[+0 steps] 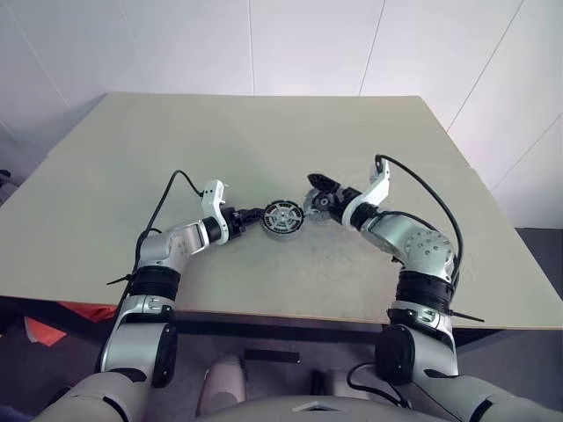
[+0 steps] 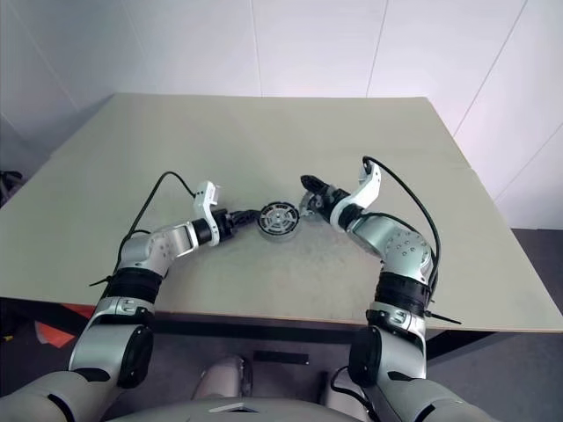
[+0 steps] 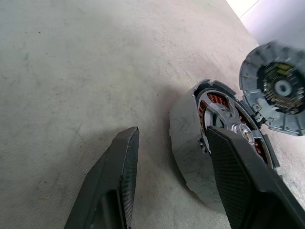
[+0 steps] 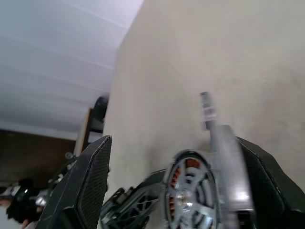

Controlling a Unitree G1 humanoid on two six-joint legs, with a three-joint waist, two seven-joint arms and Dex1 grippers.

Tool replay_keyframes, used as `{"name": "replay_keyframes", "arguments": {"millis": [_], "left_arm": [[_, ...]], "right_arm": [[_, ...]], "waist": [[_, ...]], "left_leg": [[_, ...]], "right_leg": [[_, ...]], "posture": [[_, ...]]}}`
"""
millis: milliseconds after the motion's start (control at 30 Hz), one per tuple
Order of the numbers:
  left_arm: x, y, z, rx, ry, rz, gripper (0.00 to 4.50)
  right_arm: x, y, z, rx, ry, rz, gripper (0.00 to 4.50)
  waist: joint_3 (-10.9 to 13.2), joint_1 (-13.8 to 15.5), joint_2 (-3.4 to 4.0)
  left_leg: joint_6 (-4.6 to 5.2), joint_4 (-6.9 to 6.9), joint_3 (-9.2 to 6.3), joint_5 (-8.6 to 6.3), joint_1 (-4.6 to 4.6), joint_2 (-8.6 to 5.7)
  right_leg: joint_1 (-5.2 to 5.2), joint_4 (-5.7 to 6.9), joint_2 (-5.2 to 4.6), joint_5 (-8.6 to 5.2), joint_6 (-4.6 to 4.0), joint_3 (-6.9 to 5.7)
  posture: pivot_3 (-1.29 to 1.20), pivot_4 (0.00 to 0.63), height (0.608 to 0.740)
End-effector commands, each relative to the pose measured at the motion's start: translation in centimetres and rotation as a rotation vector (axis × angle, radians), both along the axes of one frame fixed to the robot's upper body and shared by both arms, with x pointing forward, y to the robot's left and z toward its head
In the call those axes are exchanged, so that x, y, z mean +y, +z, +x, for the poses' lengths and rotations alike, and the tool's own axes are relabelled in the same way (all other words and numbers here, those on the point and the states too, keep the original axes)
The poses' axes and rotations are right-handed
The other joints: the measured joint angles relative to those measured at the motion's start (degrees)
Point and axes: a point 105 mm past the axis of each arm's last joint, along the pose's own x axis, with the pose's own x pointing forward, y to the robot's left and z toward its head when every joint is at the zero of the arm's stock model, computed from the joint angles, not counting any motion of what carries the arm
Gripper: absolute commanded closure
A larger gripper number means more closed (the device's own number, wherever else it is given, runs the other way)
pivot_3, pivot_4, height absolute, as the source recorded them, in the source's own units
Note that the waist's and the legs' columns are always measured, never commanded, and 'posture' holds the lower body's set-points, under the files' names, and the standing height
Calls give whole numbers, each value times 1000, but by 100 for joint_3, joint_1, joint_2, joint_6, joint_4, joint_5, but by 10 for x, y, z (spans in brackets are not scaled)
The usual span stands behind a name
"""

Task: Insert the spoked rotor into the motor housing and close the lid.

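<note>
Table [image 1: 264, 141]: pale tabletop, carrying everything below.

Motor housing [image 1: 283, 216]: sitting on the table directly ahead of the left gripper [image 1: 255, 215], between the two grippers. Copper-brown windings are showing around a silver centre in the left wrist view. The spoked rotor [image 3: 233, 125] is already lying inside the housing, pale spokes and hub facing out.

Left gripper: part open, straddling the housing's wall without gripping it, one finger [image 3: 238, 181] reaching over the open face, the other [image 3: 116, 176] resting outside the wall near the table surface.

Lid [image 3: 276, 88]: silvery-grey disc, raised off the table, hovering just beyond the housing's far edge as the left gripper sees it, not seated on it.

Right gripper [image 1: 321, 195]: fingers standing wide apart, the lid lying against the inner face of one finger [image 4: 267, 181]; a firm hold cannot be confirmed.
</note>
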Motion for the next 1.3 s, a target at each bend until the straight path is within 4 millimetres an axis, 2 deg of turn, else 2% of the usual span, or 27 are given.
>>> {"name": "replay_keyframes", "arguments": {"millis": [33,167,300,400,667,833,900,1133,1300], "left_arm": [[4,9,2,-33,6,7,2113],[6,9,3,-33,11,11,2113],[9,11,5,-38,22,15,2113],[19,13,9,-48,48,23,2113],[42,22,13,-72,92,47,2113],[56,31,16,-96,121,46,2113],[57,32,16,-98,125,45,2113],[48,27,13,-84,113,42,2113],[45,24,12,-79,106,47,2113]], "right_arm": [[19,33,-9,-143,102,46,32],[40,38,-21,-157,206,28,32],[53,37,-28,-164,262,-7,32],[51,37,-26,-180,248,-30,32],[38,41,-15,-386,159,-255,32],[41,26,-14,-473,225,-396,32],[46,18,-16,-544,268,-514,32],[56,-14,-6,-729,307,-869,32],[58,-23,3,-772,287,-936,32]], "waist": [[0,0,0],[0,-1,0],[0,0,0],[0,0,0],[0,-7,-1],[1,10,-2],[1,13,-3],[3,-7,-8],[7,-14,-14]], "left_leg": [[0,0,0,0,0,0],[0,0,-6,0,2,1],[0,0,-6,0,1,1],[-1,0,-7,0,1,1],[-4,-1,-7,2,0,10],[-1,1,-9,0,-6,2],[0,4,-9,0,-5,2],[1,10,-8,-1,-4,3],[8,16,-7,-4,-8,4]], "right_leg": [[0,0,0,0,0,0],[1,0,1,0,0,0],[1,0,0,0,0,0],[1,0,0,0,0,0],[-5,0,8,9,21,-1],[-1,-3,4,9,16,-1],[2,-2,3,1,2,-1],[3,1,4,0,-3,-1],[2,1,4,2,-9,-1]], "posture": [[0,0,740],[0,0,740],[0,0,740],[0,0,740],[0,0,740],[0,0,740],[0,0,740],[0,0,740],[0,0,740]]}}
